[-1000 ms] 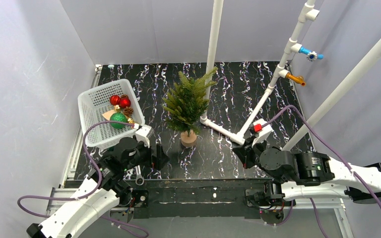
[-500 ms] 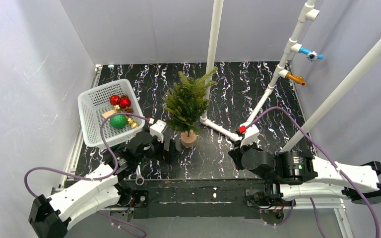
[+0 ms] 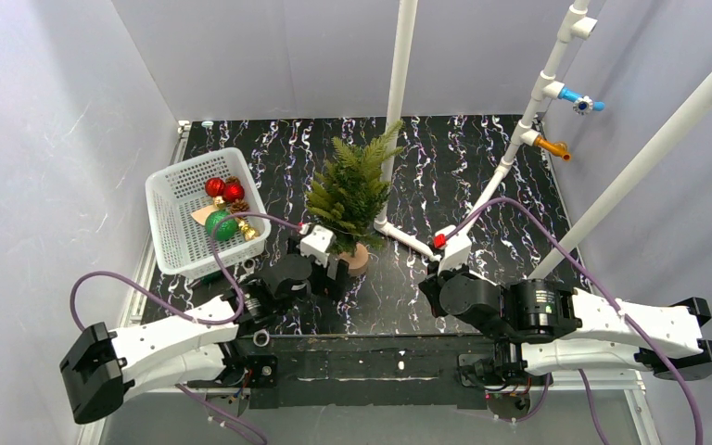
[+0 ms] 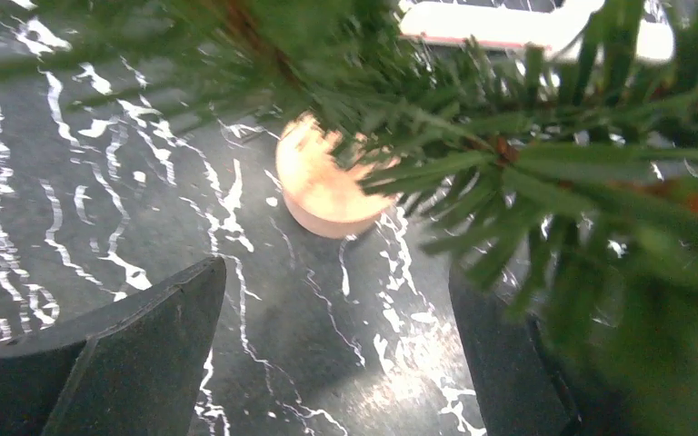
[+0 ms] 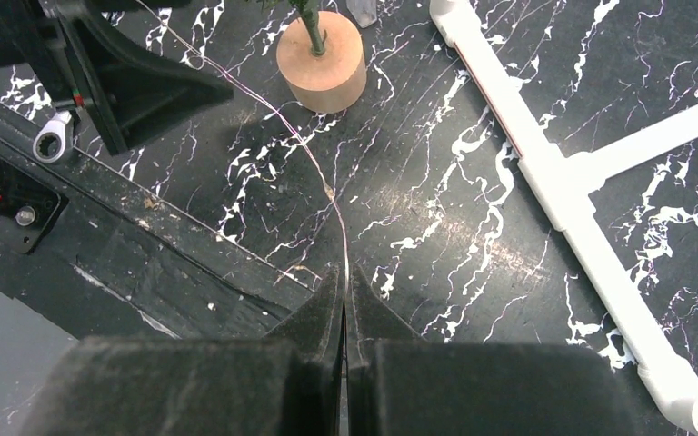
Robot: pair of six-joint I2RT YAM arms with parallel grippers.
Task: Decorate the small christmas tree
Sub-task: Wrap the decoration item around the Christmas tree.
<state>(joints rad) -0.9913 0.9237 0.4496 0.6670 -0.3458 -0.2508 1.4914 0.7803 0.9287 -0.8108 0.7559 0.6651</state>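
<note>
The tabletop [image 3: 464,176] is glossy, the tree base [image 5: 322,62] smooth wood, the basket [image 3: 174,243] white plastic

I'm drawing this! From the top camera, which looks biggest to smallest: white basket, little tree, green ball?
1. white basket
2. small christmas tree, close behind; it stands nearer the camera, so unsure
3. green ball, clearly smallest

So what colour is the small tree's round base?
The base is light tan wood; the right wrist view shows it best.
</note>
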